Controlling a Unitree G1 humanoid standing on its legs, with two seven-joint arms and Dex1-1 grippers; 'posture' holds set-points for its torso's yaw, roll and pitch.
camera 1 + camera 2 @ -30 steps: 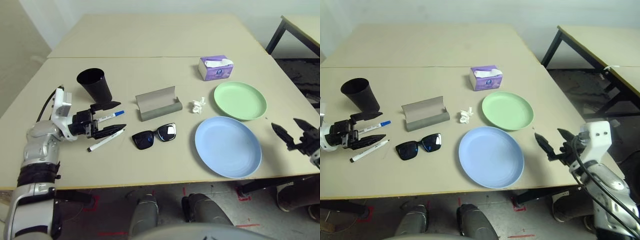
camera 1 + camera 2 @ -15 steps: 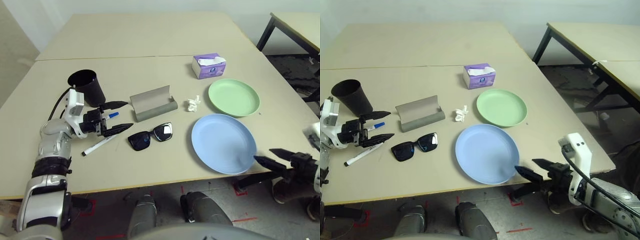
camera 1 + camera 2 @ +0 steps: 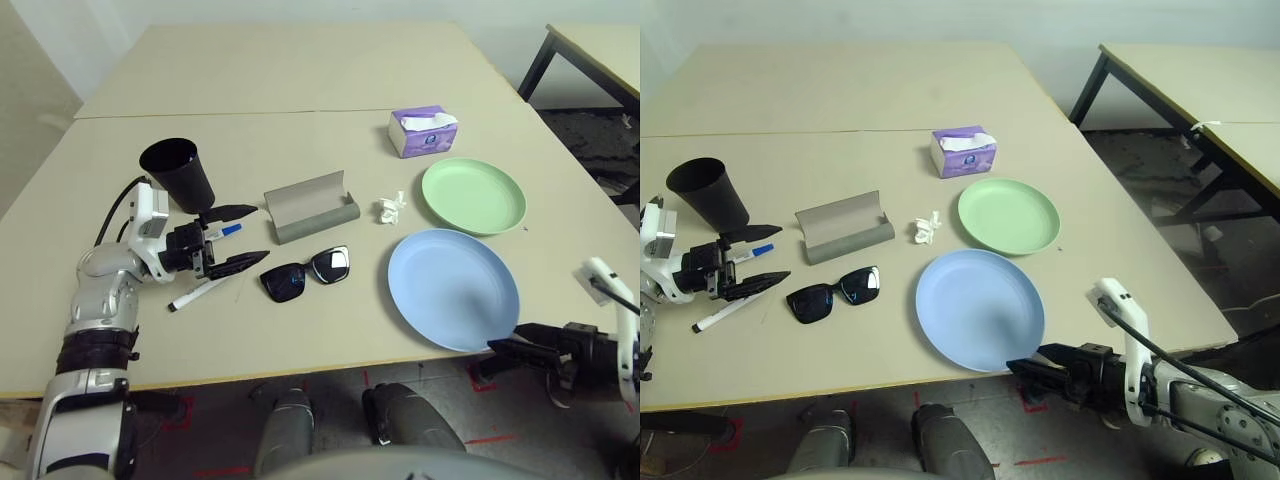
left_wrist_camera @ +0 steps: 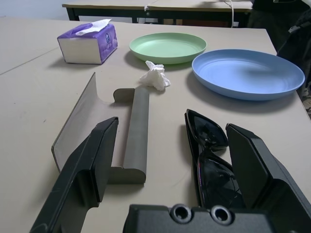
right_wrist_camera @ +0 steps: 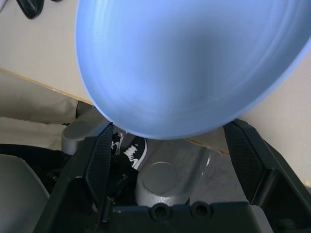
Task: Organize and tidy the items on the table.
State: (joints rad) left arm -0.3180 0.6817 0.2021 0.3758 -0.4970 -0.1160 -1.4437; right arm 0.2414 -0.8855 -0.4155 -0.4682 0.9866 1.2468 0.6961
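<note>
Left claw [image 3: 238, 238] stands wide, empty, level over the tabletop [image 3: 300, 140], straddling the blue-capped pen [image 3: 222, 231]; black-capped pen [image 3: 195, 293] lies just below it, long axis slanting toward the glasses case. Left arm is nearer both pens

Right claw [image 3: 1025, 367] stands wide, empty, just off the tabletop's near edge, tips pointing at the blue plate [image 3: 980, 309]

Left wrist view shows sunglasses [image 4: 209, 155] and glasses case [image 4: 109, 138] straight ahead between the fingers; right wrist view shows the plate's near rim overhanging the edge
</note>
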